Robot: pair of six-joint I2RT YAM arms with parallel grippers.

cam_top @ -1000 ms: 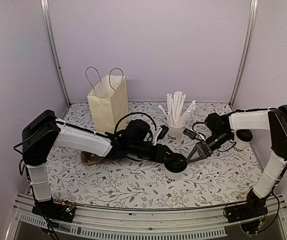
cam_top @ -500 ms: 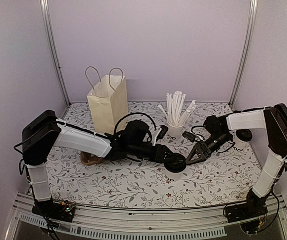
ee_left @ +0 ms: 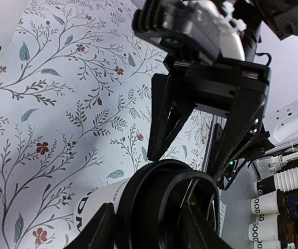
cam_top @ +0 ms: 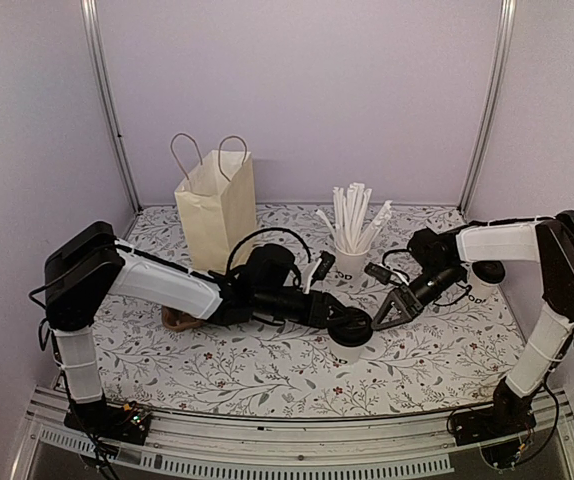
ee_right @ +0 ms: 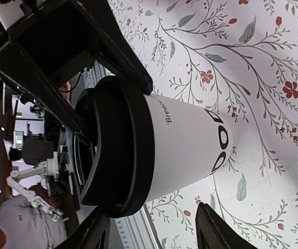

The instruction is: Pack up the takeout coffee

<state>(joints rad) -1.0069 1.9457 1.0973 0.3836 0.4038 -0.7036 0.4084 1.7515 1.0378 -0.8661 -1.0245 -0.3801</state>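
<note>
Top external view is showing the takeout coffee (cam_top: 350,330) standing upright on the bench (cam_top: 267,380), well apart from the paper bag (cam_top: 217,205). The left gripper (cam_top: 345,322) is reaching in at the cup's top, while the right gripper (cam_top: 387,312) is hanging just beside it with its jaws spread.

Left wrist view is showing the left fingers (ee_left: 101,228) sitting on either side of the black lid (ee_left: 164,202) and seemingly pinching its rim.

Right wrist view is showing the right fingers (ee_right: 99,233) standing wide apart with nothing between them, facing the white paper wall above the dark lettering (ee_right: 219,140).

The cup is probably behaving as light, thin-walled and easily crushed, and heavier if filled. The lid is looking smooth and could pop off under a lift. A gentle hold around the stiffer upper wall just beneath the lid is looking like the safest grip.
</note>
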